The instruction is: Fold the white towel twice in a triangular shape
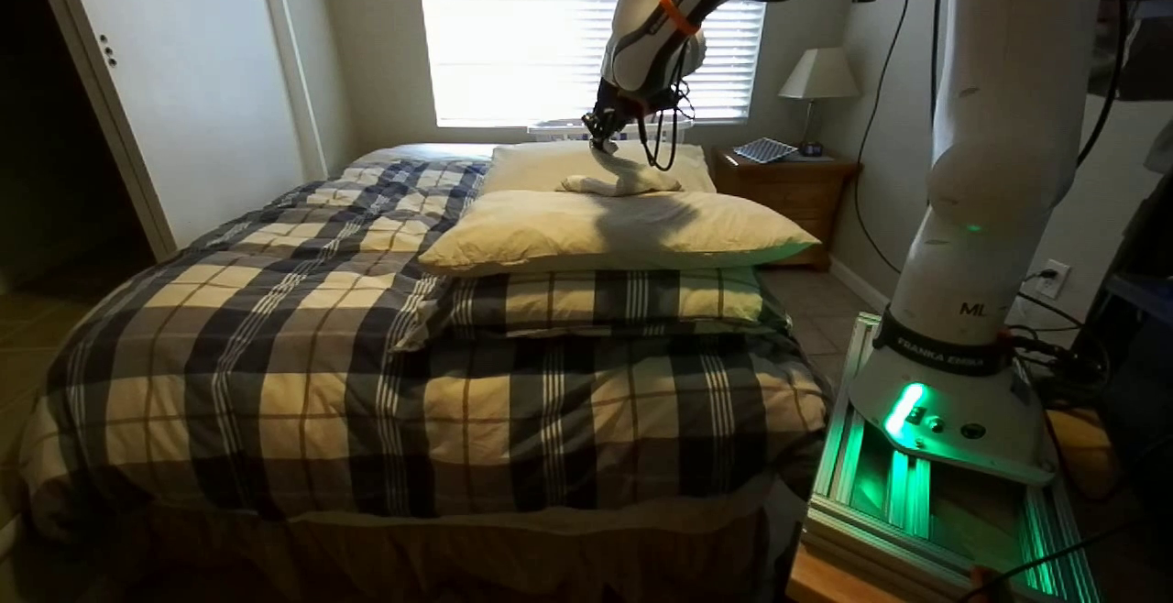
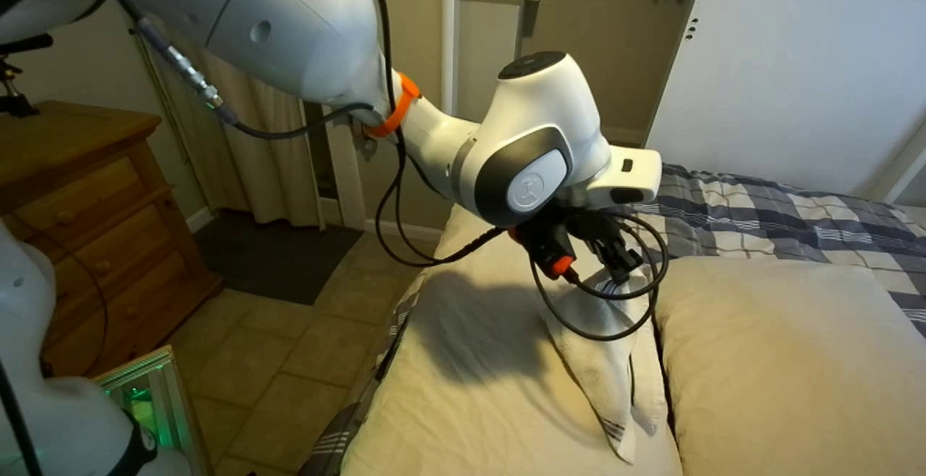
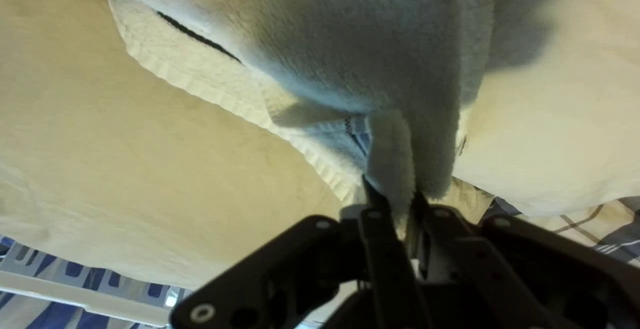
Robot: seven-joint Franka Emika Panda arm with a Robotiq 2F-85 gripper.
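The white towel (image 1: 632,174) is a thin off-white cloth with dark stripes near its ends. It lies on the cream pillows, with one part raised in a steep fold. It also shows in an exterior view (image 2: 604,367) and fills the upper middle of the wrist view (image 3: 360,34). My gripper (image 3: 393,194) is shut on a corner of the towel, with cloth between its fingertips. In both exterior views the gripper (image 1: 600,147) (image 2: 622,273) is above the pillows and holds the corner up. The rest of the towel still rests on the pillows.
Two plump cream pillows (image 1: 550,232) (image 2: 788,360) lie side by side on a plaid blanket (image 1: 302,356). A laundry basket (image 3: 85,294) stands beyond the pillows by the window. A nightstand (image 1: 788,186) with a lamp (image 1: 818,74) stands beside the bed. A cable loop (image 2: 615,335) hangs near the gripper.
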